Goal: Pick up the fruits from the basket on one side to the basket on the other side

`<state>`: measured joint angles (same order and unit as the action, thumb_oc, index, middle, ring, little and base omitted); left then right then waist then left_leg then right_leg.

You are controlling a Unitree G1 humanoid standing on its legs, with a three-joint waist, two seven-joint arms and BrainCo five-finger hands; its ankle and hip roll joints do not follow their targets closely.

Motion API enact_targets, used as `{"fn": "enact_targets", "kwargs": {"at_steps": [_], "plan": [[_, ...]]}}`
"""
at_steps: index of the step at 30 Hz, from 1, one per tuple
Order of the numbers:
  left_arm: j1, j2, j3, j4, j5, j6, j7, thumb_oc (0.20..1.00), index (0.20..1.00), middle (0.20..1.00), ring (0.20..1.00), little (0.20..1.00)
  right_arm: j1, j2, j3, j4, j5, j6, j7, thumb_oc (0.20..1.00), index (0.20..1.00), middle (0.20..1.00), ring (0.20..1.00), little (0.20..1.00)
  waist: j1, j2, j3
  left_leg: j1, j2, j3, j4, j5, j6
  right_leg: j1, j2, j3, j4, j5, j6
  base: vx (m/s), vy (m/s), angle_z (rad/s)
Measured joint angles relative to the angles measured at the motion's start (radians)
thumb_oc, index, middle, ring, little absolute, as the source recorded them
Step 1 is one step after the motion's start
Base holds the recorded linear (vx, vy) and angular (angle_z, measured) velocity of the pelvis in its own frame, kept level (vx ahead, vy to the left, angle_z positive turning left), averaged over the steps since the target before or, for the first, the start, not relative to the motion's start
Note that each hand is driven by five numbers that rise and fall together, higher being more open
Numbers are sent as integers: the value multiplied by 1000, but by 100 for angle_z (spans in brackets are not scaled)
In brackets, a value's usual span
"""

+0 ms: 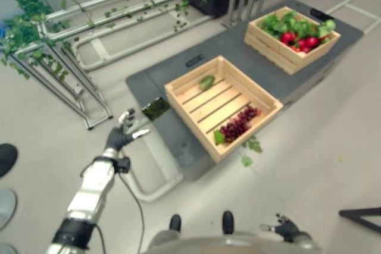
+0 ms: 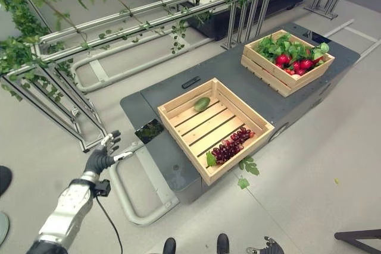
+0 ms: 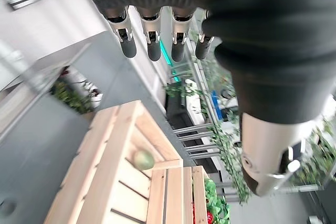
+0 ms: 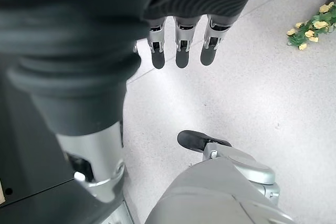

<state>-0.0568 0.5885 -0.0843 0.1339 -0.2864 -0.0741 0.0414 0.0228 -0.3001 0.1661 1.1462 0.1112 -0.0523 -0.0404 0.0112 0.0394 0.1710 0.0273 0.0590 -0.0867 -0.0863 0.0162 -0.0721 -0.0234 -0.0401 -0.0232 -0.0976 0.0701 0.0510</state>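
Two wooden crates stand on a dark grey platform. The near crate holds a green fruit at its back and a bunch of dark red grapes at its front. The far crate is full of green leaves and red fruits. My left hand hangs open over the floor, left of the platform, holding nothing. My right hand is low beside me at the bottom right, fingers straight and empty.
A metal rail frame with leafy vines runs along the back left. A grey tube bumper curves off the platform's near corner. Loose leaves lie by the near crate. A person's shoe is at the far left.
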Motion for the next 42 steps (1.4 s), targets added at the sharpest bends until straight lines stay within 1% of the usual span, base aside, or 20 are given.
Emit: {"fn": "enact_targets", "kwargs": {"at_steps": [4, 7, 11, 13, 14, 15, 16, 20, 24, 26, 28, 29, 31, 33, 34, 35, 36, 37, 38, 42], "plan": [[-105, 22, -35, -3, 39, 8, -1, 1000, 1000, 1000, 1000, 1000, -15, -9, 6, -1, 0, 1, 1, 1000, 1000, 1000, 1000, 1000, 2, 12, 15, -3, -1, 1, 0, 0, 0, -5, 0, 4, 0, 6, -3, -2, 6, -1], [-163, 26, -71, -5, 60, 9, 0, 1000, 1000, 1000, 1000, 1000, -32, -16, 7, 5, 0, 1, 1, 1000, 1000, 1000, 1000, 1000, -25, 26, 25, -1, -4, 5, 0, 0, 0, -7, -1, 14, 0, 8, -2, -4, 44, -6], [-185, 4, -92, -6, 76, 7, 5, 1000, 1000, 1000, 1000, 1000, -46, -20, 6, 12, 0, 1, 0, 1000, 1000, 1000, 1000, 1000, -29, 41, 36, 1, -6, 37, 0, 0, 0, -24, -1, 45, 1, 18, 0, -57, 68, -29], [-164, -10, -82, -9, 70, 4, 14, 1000, 1000, 1000, 1000, 1000, -64, -23, 3, 10, -3, 2, -1, 1000, 1000, 1000, 1000, 1000, -46, 48, 47, -4, -14, 90, 0, -1, 2, -61, 1, 76, 7, 38, 6, -67, -9, -66], [-141, -12, -67, -12, 66, 0, 19, 1000, 1000, 1000, 1000, 1000, -82, -22, 3, 10, -4, 2, -1, 1000, 1000, 1000, 1000, 1000, -36, 48, 48, -4, -4, 132, 0, -6, 6, -79, -3, 73, 6, 40, 8, 29, -190, -138], [-114, -24, -44, -12, 63, 1, 20, 1000, 1000, 1000, 1000, 1000, -101, -21, 2, 14, -4, 2, -1, 1000, 1000, 1000, 1000, 1000, -16, 48, 50, 0, 1, 202, -1, -15, 6, -109, -20, 37, 3, 46, 10, 61, -229, -148], [-92, -29, -34, -12, 55, 1, 19, 1000, 1000, 1000, 1000, 1000, -101, -19, 3, 9, -5, 2, 1, 1000, 1000, 1000, 1000, 1000, -16, 47, 50, 6, 12, 222, 0, -20, -1, -117, -18, 0, 7, 64, 32, 60, -228, -112], [-70, -70, -8, -37, 54, -1, 17, 1000, 1000, 1000, 1000, 1000, -47, -27, 4, 14, -13, 12, 3, 1000, 1000, 1000, 1000, 1000, -29, 47, 50, 33, 50, 180, 15, -33, -31, -81, 21, -14, 6, 62, 1, 89, -166, -11], [-15, -72, 32, -38, 28, 0, 18, 1000, 1000, 1000, 1000, 1000, -25, -51, -2, 12, -23, 16, 12, 1000, 1000, 1000, 1000, 1000, -18, 19, 59, 23, 50, 127, 120, -33, -37, -50, 37, 8, 10, 54, -29, -17, -139, -11], [-18, -87, 25, -37, 17, 0, 17, 1000, 1000, 1000, 1000, 1000, -31, -66, -14, 15, -23, 16, 14, 1000, 1000, 1000, 1000, 1000, -25, -4, 65, -46, 15, 76, 237, -12, -61, -46, -2, 12, 8, 49, -48, -47, -117, 25], [-19, -100, 25, -36, 12, 0, 17, 1000, 1000, 1000, 1000, 1000, -38, -77, -20, 15, -22, 16, 14, 1000, 1000, 1000, 1000, 1000, -20, -16, 69, -96, -11, 42, 320, 10, -77, -47, -12, 19, 9, 54, -58, 51, -146, 14], [-17, -109, 26, -37, 5, 0, 14, 1000, 1000, 1000, 1000, 1000, -50, -78, -37, 16, -22, 17, 11, 1000, 1000, 1000, 1000, 1000, -14, -52, 75, -140, -100, -63, 331, -37, -73, -59, -55, 55, 12, 64, -72, 126, -127, -8], [-9, -106, 26, -37, -2, 1, 6, 1000, 1000, 1000, 1000, 1000, -66, -82, -39, 14, -22, 16, 9, 1000, 1000, 1000, 1000, 1000, 3, -60, 74, -145, -194, -89, 231, -48, -30, -83, -65, 88, 27, 62, -70, 125, -85, -34], [-2, -100, 27, -38, -2, 0, 3, 1000, 1000, 1000, 1000, 1000, -69, -72, -34, 15, -22, 16, 10, 1000, 1000, 1000, 1000, 1000, 6, -45, 65, -149, -225, -82, 187, -56, -9, -92, -28, 95, 34, 56, -58, 192, -81, -45], [22, -108, 30, -48, -3, -3, -2, 1000, 1000, 1000, 1000, 1000, -86, -77, -32, 26, -22, 14, 11, 1000, 1000, 1000, 1000, 1000, 39, 40, 39, -160, -127, -61, 127, -36, 68, -148, 88, 68, 171, 5, -50, 110, -47, -84], [25, -85, 32, -56, -3, -3, -2, 1000, 1000, 1000, 1000, 1000, -89, -52, -35, 32, -21, 18, 8, 1000, 1000, 1000, 1000, 1000, 66, 30, 52, -157, -99, -15, 145, 8, 78, -190, 121, 44, 332, -70, -54, 90, -39, -115], [44, -35, 31, -54, -3, 0, -2, 1000, 1000, 1000, 1000, 1000, -70, -6, -27, 26, -21, 16, 12, 1000, 1000, 1000, 1000, 1000, 86, -37, 49, -165, -101, 19, 179, -13, 57, -200, 125, 37, 461, -200, -50, 100, 2, -75], [52, -17, 30, -53, -4, 5, -3, 1000, 1000, 1000, 1000, 1000, -61, 5, -27, 15, -21, 15, 13, 1000, 1000, 1000, 1000, 1000, 83, -78, 46, -161, -118, 20, 181, -20, 62, -163, 110, 44, 419, -247, -71, 190, 55, -24], [53, -23, 31, -49, -5, 12, -3, 1000, 1000, 1000, 1000, 1000, -55, -1, -34, 22, -21, 16, 10, 1000, 1000, 1000, 1000, 1000, 72, -92, 45, -156, -115, 10, 183, -20, 54, -123, 118, 41, 348, -226, -129, 183, 96, 17], [51, -34, 32, -59, -4, 11, -4, 1000, 1000, 1000, 1000, 1000, -15, -12, -33, 21, -22, 16, 10, 1000, 1000, 1000, 1000, 1000, 51, -62, 30, -98, -103, 1, 120, -3, 59, -4, 131, 54, 189, -159, -141, 112, 84, 4]]}}
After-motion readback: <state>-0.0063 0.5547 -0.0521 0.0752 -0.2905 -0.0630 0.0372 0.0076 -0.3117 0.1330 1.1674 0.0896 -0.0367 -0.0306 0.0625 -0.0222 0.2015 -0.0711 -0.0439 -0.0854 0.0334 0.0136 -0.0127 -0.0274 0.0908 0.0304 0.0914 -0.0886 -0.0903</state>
